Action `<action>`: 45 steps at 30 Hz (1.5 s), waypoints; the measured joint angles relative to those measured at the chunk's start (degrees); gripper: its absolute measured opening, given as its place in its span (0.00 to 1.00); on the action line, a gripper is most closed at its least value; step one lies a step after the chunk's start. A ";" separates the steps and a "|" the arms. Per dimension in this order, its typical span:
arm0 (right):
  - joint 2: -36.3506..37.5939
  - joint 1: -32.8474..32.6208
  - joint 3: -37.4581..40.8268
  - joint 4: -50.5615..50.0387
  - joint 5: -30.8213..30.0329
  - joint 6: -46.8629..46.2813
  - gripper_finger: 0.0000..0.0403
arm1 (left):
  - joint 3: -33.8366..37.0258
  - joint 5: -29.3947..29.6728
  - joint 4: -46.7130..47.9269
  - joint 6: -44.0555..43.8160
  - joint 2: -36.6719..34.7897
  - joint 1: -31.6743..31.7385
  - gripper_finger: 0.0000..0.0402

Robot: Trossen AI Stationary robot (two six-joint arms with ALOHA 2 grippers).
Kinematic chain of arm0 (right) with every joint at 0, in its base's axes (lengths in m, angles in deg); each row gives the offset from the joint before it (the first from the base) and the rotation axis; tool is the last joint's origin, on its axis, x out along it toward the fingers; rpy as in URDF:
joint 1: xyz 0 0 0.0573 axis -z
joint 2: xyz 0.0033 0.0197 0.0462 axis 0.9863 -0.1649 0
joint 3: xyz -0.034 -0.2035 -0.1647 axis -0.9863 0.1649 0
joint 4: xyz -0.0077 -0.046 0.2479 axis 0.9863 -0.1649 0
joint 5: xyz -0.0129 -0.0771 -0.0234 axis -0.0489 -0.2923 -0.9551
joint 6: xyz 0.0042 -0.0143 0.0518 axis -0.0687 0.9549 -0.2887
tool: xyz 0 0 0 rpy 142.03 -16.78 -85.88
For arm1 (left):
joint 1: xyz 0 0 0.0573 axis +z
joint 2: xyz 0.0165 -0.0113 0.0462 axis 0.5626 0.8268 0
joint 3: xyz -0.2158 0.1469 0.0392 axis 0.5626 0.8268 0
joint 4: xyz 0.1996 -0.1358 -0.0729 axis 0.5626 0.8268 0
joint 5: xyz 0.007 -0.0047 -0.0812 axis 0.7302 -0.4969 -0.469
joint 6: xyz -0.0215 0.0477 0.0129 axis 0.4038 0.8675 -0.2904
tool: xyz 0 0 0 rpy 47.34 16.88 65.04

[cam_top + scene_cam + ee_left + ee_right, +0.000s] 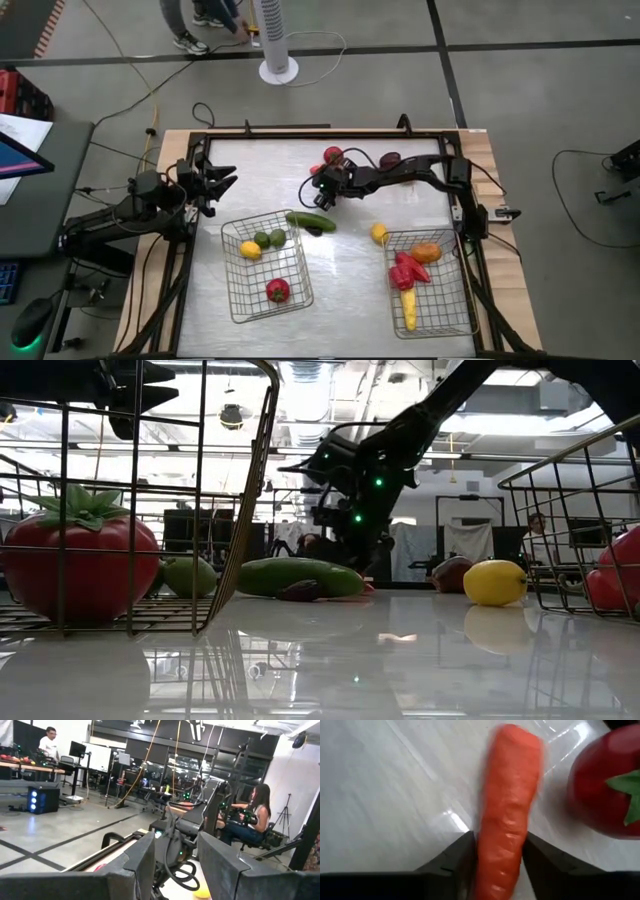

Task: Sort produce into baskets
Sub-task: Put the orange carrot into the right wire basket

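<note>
My right gripper [322,194] is at the table's middle, shut on an orange carrot [507,805]; it also shows in the low view [352,550]. A red tomato [605,785] lies on the table right beside the carrot, toward the far edge [332,155]. My left gripper [222,183] hangs open and empty over the far left of the table. A green cucumber [310,222], a yellow lemon [379,233] and a dark maroon piece [390,160] lie loose on the table. In the high view the gripper hides all but one end of the carrot. My right gripper pinches the carrot's two long sides [496,851] between its two fingers [462,857], near the carrot's end that is closest to the wrist. The carrot runs on ahead past the fingertips. I cannot tell whether it rests on the table or is lifted clear.
The left wire basket [240,290] holds two green pieces, a yellow one and a red tomato [277,290]. The right wire basket [445,315] holds an orange piece, a red pepper and a yellow corn. People sit in the room beyond the table.
</note>
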 joint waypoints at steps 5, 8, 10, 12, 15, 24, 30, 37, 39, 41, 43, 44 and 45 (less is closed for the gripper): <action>0.11 -0.88 0.04 0.16 -0.13 2.66 0.29 | 0.00 0.00 0.00 -0.06 0.00 0.00 0.33; 0.20 -1.68 -0.36 -2.18 0.36 2.87 0.29 | 0.00 0.00 0.00 -0.06 0.00 0.00 0.33; 0.92 -2.54 -1.43 -6.27 0.60 2.87 0.29 | 0.00 0.00 0.00 -0.06 0.00 0.00 0.33; 1.56 -4.16 -2.83 -9.91 1.15 2.91 0.29 | 0.00 0.00 0.00 -0.08 0.00 0.00 0.33; 4.11 -7.16 -4.90 -15.15 1.07 2.68 0.29 | 0.00 0.01 0.11 -0.10 0.00 -0.01 0.33; 17.05 -20.26 -6.54 -29.08 -3.61 -0.85 0.32 | 0.00 -0.07 1.25 -0.71 0.02 -0.11 0.33; 24.23 -28.96 -3.03 -39.53 -3.53 -10.50 0.34 | 0.00 -0.07 1.33 -2.06 0.02 -0.11 0.33; 34.14 -37.80 2.57 -45.24 -4.56 -22.39 0.35 | 0.00 -0.04 1.38 -2.75 0.02 -0.11 0.33; 36.90 -40.63 4.12 -44.84 -5.27 -23.70 0.35 | 0.00 0.12 1.38 -2.84 0.02 -0.11 0.33; 39.50 -43.45 6.23 -44.66 -5.32 -25.90 0.35 | 0.00 0.33 1.38 -2.97 0.02 -0.11 0.33; 41.89 -46.09 8.96 -44.91 -5.27 -29.68 0.35 | 0.00 0.37 1.40 -2.91 0.02 -0.11 0.33; 43.04 -47.22 10.43 -45.11 -5.23 -32.05 0.35 | 0.00 0.37 1.41 -2.90 0.02 -0.11 0.33; 44.09 -48.18 11.78 -45.19 -5.24 -34.68 0.35 | 0.00 0.37 1.45 -2.90 0.02 -0.11 0.33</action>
